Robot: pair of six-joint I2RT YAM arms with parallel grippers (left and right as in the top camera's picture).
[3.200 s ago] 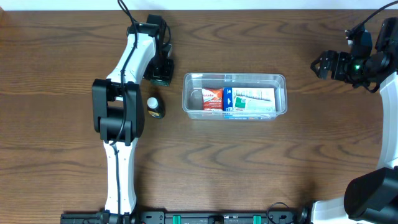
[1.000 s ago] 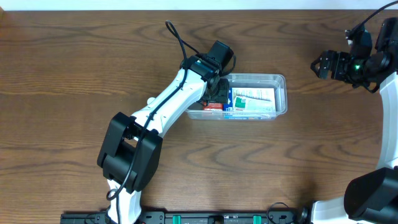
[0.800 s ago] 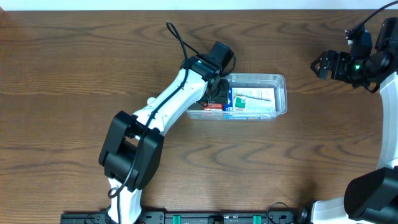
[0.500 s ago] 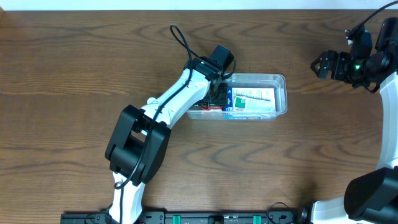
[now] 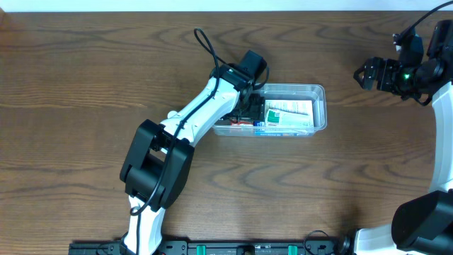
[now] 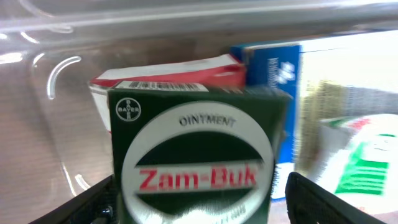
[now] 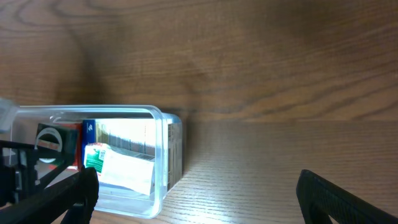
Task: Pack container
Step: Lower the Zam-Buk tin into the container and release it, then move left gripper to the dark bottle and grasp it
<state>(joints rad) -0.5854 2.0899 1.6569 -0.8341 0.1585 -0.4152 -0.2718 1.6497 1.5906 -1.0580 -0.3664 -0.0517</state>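
The left fingers (image 6: pixel 314 198) grip a green Zam-Buk ointment box (image 6: pixel 198 168) at the clear container's (image 5: pixel 323 106) left end, beside a red carton (image 6: pixel 174 75); the right fingers (image 7: pixel 348 205) gape wide, well apart.

The container (image 5: pixel 320 106) is a clear, shallow rectangular tub with rounded corners and a rim, sitting upright and open-topped on the table (image 5: pixel 85 85), a little right of its middle, long side across, small boxes (image 5: pixel 289 113) inside

Green Zam-Buk box (image 6: pixel 198 162) in gripper (image 6: pixel 199 198), red box (image 6: pixel 168 78) & blue box (image 6: pixel 273 68) behind, inside container (image 6: pixel 56 93).
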